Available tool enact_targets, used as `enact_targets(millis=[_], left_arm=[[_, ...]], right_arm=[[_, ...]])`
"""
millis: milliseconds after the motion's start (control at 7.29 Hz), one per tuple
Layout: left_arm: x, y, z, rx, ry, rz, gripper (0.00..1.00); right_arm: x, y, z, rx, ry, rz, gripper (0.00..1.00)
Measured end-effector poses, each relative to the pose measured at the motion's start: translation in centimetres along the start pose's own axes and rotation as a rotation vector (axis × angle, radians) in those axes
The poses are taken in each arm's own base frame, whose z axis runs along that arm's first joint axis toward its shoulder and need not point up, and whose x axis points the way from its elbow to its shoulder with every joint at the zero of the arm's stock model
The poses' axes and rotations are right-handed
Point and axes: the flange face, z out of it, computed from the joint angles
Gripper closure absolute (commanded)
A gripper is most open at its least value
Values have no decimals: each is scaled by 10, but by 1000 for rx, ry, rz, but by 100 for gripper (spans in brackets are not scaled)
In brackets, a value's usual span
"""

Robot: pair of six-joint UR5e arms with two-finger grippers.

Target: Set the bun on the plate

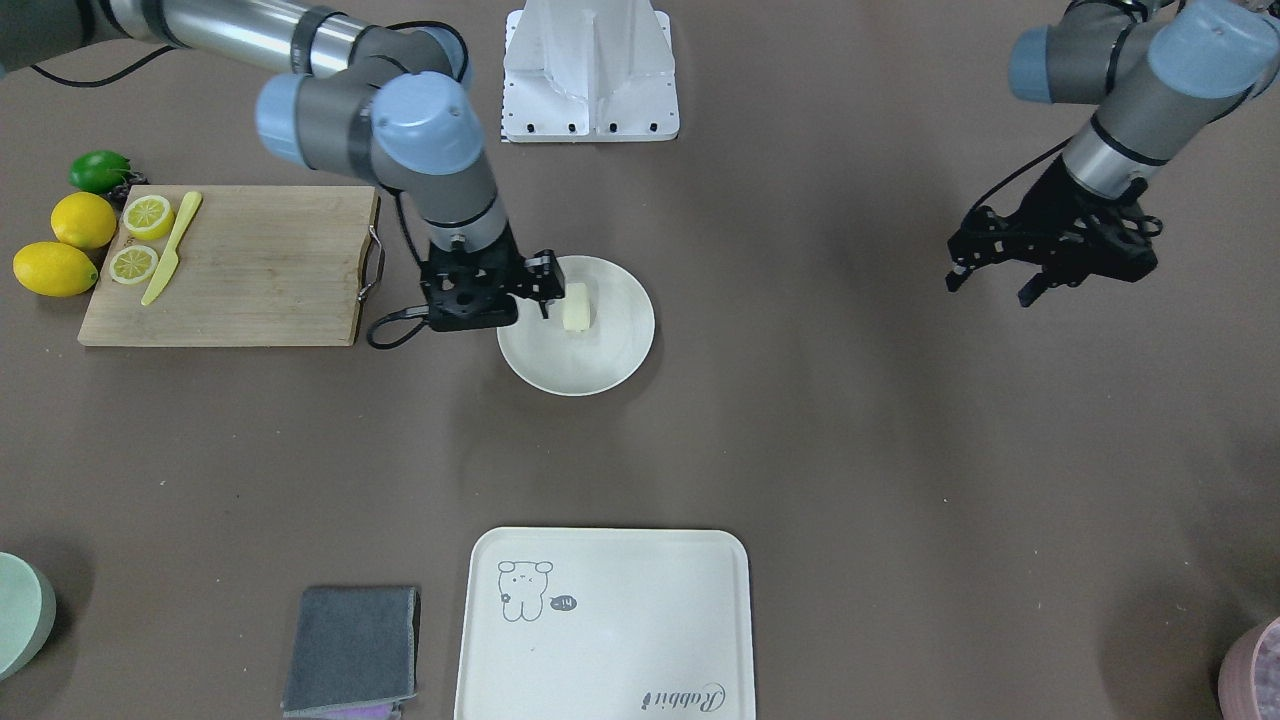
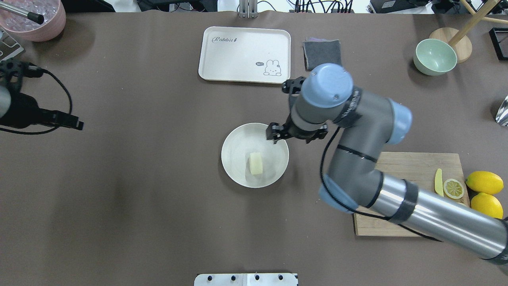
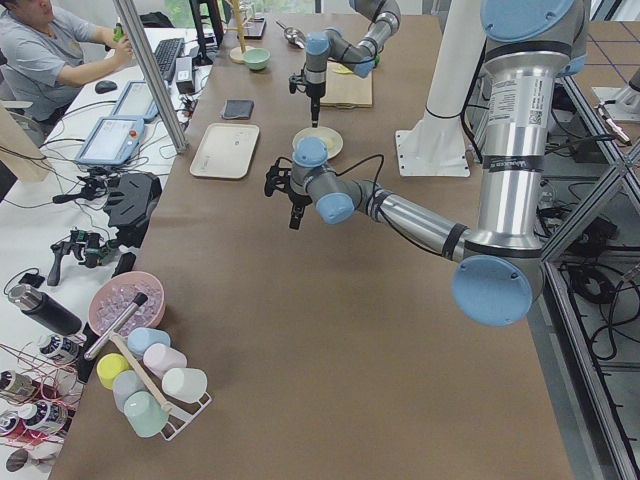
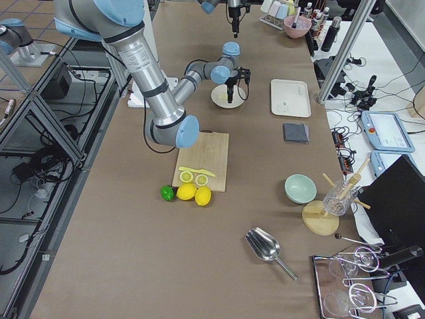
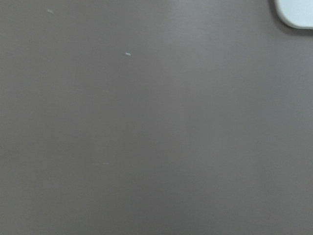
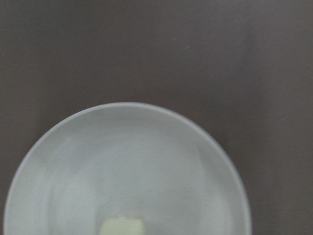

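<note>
While bun [image 2: 256, 163] lies loose on plate [image 2: 237, 153], near its centre, right gripper [image 1: 546, 288] hangs over plate's rim just beside it, jaws parted, holding nothing — left gripper [image 1: 992, 282] well apart, likewise spread, empty. Risk: low sideways exit could clip bun or rim, rolling bun off or dragging plate — straight lift looks safer.

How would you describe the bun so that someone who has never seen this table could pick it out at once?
On the brown table, find the round off-white plate near the middle. The bun is the only thing lying in it. It is a small, smooth, pale cream loaf-shaped lump, unlike the bright yellow lemons beside the wooden board.
</note>
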Motion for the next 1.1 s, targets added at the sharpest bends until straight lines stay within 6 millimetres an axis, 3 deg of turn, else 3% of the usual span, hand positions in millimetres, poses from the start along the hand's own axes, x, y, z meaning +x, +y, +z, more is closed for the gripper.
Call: enact_targets(millis=[275, 412, 549, 686, 824, 961, 1098], left_arm=[[-114, 17, -43, -57, -80, 110, 3], [-170, 37, -61, -103, -79, 111, 3], [-212, 57, -73, -129, -79, 73, 3], [-237, 74, -79, -141, -91, 36, 3], [-250, 83, -82, -146, -110, 17, 3], [-254, 88, -84, -147, -120, 10, 3], [-255, 89, -86, -142, -123, 9, 2]], right_arm=[[175, -42, -52, -22, 16, -122, 0], [266, -50, -83, -27, 14, -152, 0], [349, -44, -103, -29, 28, -179, 0], [423, -31, -113, -37, 55, -209, 0], [489, -12, -121, -48, 81, -218, 0], [550, 10, -127, -58, 101, -216, 0], [597, 28, -131, -67, 114, -219, 0]])
